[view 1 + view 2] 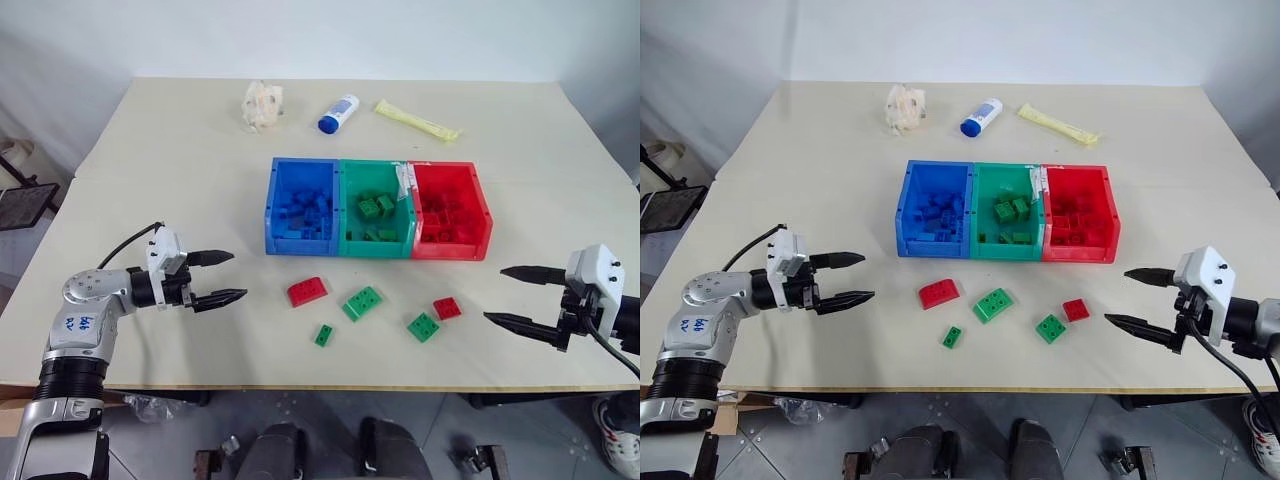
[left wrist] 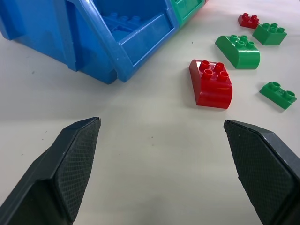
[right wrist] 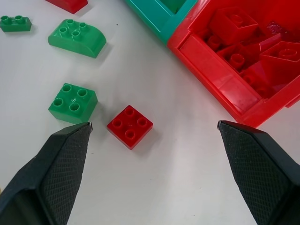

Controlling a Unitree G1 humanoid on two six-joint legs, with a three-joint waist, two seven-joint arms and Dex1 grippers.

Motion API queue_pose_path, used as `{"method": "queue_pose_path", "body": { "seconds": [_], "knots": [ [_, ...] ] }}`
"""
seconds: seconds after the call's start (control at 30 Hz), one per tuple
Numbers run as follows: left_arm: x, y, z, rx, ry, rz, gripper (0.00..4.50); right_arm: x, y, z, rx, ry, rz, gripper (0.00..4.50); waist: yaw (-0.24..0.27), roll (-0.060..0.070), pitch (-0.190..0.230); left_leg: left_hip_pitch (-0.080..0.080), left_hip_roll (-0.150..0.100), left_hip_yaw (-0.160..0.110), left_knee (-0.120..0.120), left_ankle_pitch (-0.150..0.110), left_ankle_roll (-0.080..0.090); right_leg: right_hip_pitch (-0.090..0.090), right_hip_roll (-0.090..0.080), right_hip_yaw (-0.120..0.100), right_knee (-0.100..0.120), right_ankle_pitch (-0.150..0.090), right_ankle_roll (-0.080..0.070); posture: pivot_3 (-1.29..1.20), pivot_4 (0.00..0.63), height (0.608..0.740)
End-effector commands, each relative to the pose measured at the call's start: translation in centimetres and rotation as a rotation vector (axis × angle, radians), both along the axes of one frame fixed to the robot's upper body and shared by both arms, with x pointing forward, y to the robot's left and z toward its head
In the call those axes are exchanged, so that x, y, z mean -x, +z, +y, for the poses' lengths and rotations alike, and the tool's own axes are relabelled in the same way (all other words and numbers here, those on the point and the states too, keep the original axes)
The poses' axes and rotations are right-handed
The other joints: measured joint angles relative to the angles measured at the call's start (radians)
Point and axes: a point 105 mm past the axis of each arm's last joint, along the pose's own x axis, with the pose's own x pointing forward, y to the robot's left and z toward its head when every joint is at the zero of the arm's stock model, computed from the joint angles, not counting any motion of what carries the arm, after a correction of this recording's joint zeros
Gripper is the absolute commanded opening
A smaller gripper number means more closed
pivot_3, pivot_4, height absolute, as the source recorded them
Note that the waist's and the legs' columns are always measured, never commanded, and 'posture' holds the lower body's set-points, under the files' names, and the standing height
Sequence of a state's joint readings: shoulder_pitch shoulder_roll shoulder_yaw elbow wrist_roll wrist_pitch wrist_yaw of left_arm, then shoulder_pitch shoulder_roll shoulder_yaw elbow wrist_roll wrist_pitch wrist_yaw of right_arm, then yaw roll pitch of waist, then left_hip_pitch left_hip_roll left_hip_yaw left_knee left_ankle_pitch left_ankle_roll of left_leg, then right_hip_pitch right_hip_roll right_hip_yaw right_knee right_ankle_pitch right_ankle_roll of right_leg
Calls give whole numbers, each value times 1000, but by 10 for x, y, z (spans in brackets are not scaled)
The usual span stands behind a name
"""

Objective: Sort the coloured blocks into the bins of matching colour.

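Hovering wide apart and empty: left gripper (image 1: pixel 228 277), right gripper (image 1: pixel 517 295). Five blocks loose on table (image 1: pixel 150 200) in front of bins (image 1: pixel 378 250). Rounded red block (image 1: pixel 307 291) nearest left gripper; small red square (image 1: pixel 447 308) nearest right, beside red bin (image 1: pixel 450 249).

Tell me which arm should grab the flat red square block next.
Right, probably. The right gripper is open beside the flat red square block, near the red bin; the left gripper is farther off.

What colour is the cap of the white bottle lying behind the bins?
Blue. The bottle cap shows best in the left eye view.
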State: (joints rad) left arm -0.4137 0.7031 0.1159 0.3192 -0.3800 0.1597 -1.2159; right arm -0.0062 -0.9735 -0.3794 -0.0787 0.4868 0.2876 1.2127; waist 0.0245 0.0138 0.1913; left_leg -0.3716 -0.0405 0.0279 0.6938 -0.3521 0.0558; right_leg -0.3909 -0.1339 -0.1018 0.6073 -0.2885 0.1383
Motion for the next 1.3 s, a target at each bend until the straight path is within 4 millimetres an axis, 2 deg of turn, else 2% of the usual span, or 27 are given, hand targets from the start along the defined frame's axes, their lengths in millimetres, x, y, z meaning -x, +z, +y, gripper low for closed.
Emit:
{"method": "queue_pose_path", "body": {
  "seconds": [0.03, 0.27, 0.4, 0.57, 0.73, 1.03, 1.3],
  "knots": [
    [1, 3, -2, -29, -14, -15, 4476, -1, 16, 0, -1, -2, -59, 4500, 0, 0, 0, 0, 0, 0, 0, 0, 0, 0, 0, 0, 0, 0, 0, 0, 150, 740],
    [2, 8, -12, 2, -30, -10, 4476, -1, 16, -1, 4, -29, -32, 4500, 1, 0, 0, 0, 0, 0, 0, 0, 0, 0, 0, 0, 0, 0, 0, 0, 150, 740],
    [7, 7, -18, -3, -95, -47, 4476, 8, 15, -12, 34, -71, -5, 4500, 4, 0, 0, 0, 0, -1, 0, 0, 0, 0, 0, -1, 0, 0, 0, 0, 150, 740],
    [9, 15, -25, 77, -156, -59, 4476, 25, 18, -38, 80, -215, 36, 4500, 5, 0, 0, -1, 0, 0, 0, 0, 0, 0, 0, -1, -1, 0, 0, 0, 150, 740],
    [8, 15, -26, 66, -186, -71, 4476, 40, 19, -44, 108, -233, 53, 4500, 2, 0, 0, 0, 0, 0, 0, 0, 0, 0, 1, 0, -1, 0, 0, 0, 150, 740],
    [25, 15, -30, 115, -287, -73, 4476, 36, 11, -25, 147, -167, 121, 4500, 0, 0, 0, 0, 0, 0, 0, 0, 0, 0, 0, 1, -1, 0, 0, 0, 150, 740],
    [47, 3, -35, 104, -346, -105, 4476, 2, -8, 17, 101, -64, 165, 4500, 0, 0, 0, 0, 2, -1, 0, 0, 0, 0, -3, 1, -2, 0, -1, 0, 150, 740]
  ]
}}
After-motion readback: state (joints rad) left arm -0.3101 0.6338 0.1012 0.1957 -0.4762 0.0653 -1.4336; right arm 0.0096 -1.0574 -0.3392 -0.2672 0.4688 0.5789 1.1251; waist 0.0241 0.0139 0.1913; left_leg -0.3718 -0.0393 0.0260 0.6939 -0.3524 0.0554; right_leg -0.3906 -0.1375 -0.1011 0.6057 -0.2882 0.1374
